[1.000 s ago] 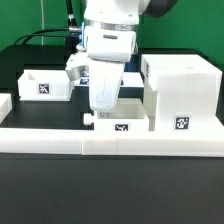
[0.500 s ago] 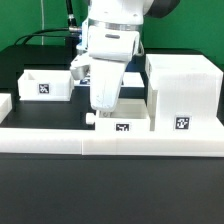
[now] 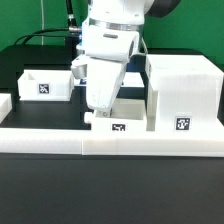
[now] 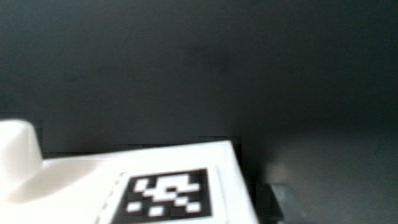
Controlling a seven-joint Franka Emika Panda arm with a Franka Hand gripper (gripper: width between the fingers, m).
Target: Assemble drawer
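Observation:
The drawer's large white housing [image 3: 182, 92] stands at the exterior view's right. One small open-top tray [image 3: 45, 85] sits at the left. A second tray [image 3: 124, 116] sits in the middle, against the front wall, its tag facing the camera. My gripper [image 3: 92, 116] reaches down at this tray's left end and appears shut on it. The arm's body hides most of the fingers. In the wrist view a white tagged face of the tray [image 4: 169, 192] fills the near edge. A rounded white part [image 4: 15, 155] stands beside it.
A long low white border wall [image 3: 60, 141] runs across the front of the black table. A short white block [image 3: 4, 104] lies at the far left edge. Dark cables hang behind the arm at the back.
My arm has turned a little, and the middle tray has shifted slightly left with it. The housing has shifted slightly right, and the left tray has not moved.

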